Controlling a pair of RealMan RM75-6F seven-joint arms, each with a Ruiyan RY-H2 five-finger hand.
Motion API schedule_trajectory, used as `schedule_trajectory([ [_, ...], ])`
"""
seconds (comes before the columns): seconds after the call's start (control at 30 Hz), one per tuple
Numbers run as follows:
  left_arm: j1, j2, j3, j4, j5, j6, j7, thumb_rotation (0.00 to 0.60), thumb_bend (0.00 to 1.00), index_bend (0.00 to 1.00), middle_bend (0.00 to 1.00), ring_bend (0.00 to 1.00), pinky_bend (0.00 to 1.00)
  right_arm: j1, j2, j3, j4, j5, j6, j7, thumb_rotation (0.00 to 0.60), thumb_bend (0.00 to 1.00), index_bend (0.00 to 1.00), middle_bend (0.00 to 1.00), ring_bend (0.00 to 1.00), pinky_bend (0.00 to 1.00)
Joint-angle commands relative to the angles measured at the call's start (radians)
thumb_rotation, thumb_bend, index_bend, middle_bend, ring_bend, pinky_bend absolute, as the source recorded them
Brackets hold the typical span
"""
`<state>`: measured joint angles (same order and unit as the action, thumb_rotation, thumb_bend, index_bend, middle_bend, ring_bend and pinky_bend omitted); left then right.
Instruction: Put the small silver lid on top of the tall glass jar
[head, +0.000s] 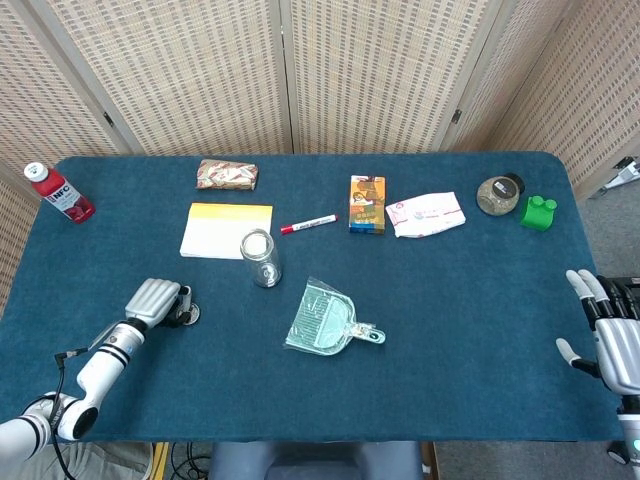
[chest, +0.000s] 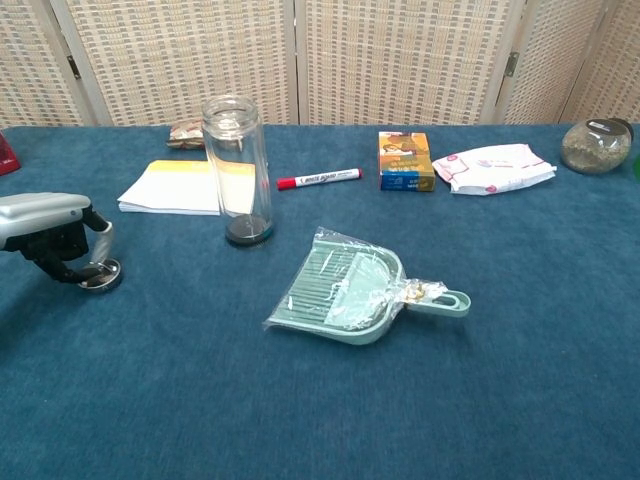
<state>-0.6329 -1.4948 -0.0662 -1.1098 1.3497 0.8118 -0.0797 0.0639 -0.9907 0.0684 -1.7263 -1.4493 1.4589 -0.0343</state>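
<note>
Blue tabletop (head: 450, 300), carrying in descending size: tall glass jar (chest: 238, 170), upright, mouth open and uncovered, near a yellow-edged notepad (head: 227, 229); mint-green dustpan (chest: 345, 290) in clear wrap, to the right of the jar; left hand (head: 153, 300), fingers curled down around the small silver lid (chest: 100, 272); lid itself, flat on the cloth, well apart from the jar on its right. Fingertips at the lid's rim in the chest view; whether clamped or merely touching, cannot tell. Right hand (head: 612, 325) at the far right edge, fingers apart, holding nothing. Lid judged light, thin, rigid metal, smooth and likely slippery; low profile against soft cloth leaves little edge to catch, so best pinched across opposite rim points. Jar judged stiff, fragile, narrow-based and prone to tipping under sideways push; lid best lowered level, straight down onto the mouth.
</note>
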Motion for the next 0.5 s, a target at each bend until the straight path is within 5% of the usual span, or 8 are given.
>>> schedule_trajectory([
  [0.03, 0.001, 0.004, 0.002, -0.002, 0.002, 0.002, -0.004, 0.6, 0.46, 0.61, 0.92, 0.91, 1.0, 0.001, 0.0, 0.0, 0.001, 0.0, -0.002, 0.0, 0.6, 0.23, 0.0, 0.04, 0.0, 0.07],
  [0.5, 0.013, 0.08, -0.004, -0.087, 0.01, 0.043, -0.038, 0.6, 0.55, 0.62, 0.93, 0.91, 1.0, 0.001, 0.001, 0.001, -0.004, -0.003, -0.002, -0.001, 0.6, 0.23, 0.0, 0.04, 0.0, 0.07],
])
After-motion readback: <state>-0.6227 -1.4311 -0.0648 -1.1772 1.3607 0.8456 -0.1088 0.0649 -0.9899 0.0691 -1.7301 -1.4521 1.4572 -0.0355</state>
